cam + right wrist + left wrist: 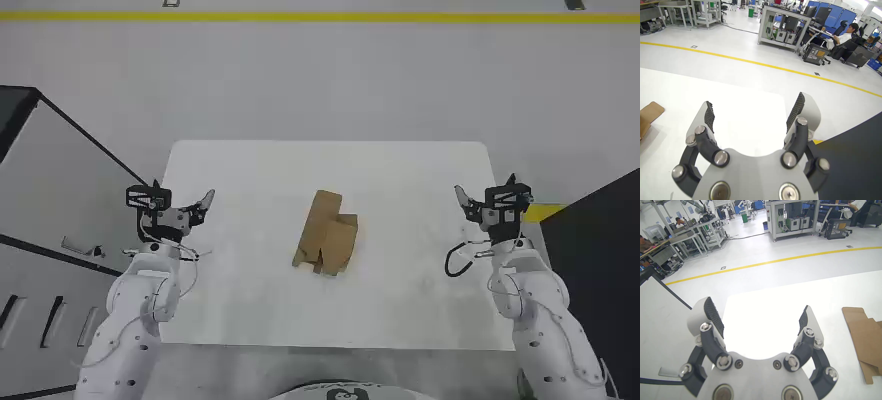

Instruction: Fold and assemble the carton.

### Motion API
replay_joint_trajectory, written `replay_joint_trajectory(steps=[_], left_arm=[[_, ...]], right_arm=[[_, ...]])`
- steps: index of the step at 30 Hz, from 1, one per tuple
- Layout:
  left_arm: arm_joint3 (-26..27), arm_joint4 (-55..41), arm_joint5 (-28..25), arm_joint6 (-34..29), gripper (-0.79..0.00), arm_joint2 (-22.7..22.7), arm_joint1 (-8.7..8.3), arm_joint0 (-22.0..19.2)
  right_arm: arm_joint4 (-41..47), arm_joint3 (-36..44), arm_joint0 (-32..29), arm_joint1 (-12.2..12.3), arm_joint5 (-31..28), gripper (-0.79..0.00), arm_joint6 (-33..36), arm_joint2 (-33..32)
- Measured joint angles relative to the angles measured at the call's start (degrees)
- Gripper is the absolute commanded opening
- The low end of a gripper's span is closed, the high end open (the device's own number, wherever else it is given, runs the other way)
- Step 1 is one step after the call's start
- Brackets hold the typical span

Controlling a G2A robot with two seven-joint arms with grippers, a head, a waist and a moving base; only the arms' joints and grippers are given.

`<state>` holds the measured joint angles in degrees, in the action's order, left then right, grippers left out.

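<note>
A flat, unfolded brown carton [327,234] lies in the middle of the white table [400,180]; its edge also appears in the left wrist view as the carton [865,340] and in the right wrist view as the carton [649,113]. My left gripper [172,198] hovers over the table's left edge, open with nothing between its fingers; the left wrist view shows the left gripper [758,307] spread wide. My right gripper [490,194] sits at the table's right edge, open and empty, as the right gripper [755,102] shows. Both are well apart from the carton.
A dark panel [600,240] stands off the table's right side and a grey frame with a black bar [60,180] off its left. A yellow floor line [320,16] runs beyond the far edge. Bare table surface surrounds the carton.
</note>
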<state>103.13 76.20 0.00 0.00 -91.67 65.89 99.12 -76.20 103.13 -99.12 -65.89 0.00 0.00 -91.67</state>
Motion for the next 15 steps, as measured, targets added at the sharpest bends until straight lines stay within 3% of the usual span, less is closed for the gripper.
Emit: replay_joint_trajectory(steps=[3,10,15], left_arm=[[0.23,-0.09,-0.5,0.34,0.0,0.2,0.02,-0.11],[2.47,2.83,-7.52,0.84,0.0,2.82,-0.08,1.46],[2.42,2.78,-6.92,0.86,0.0,2.77,-0.08,1.43]], right_arm=[[0.0,0.0,0.0,0.0,0.0,0.0,0.0,0.0],[0.0,0.0,0.0,0.0,0.0,0.0,0.0,0.0],[0.0,0.0,0.0,0.0,0.0,0.0,0.0,0.0]])
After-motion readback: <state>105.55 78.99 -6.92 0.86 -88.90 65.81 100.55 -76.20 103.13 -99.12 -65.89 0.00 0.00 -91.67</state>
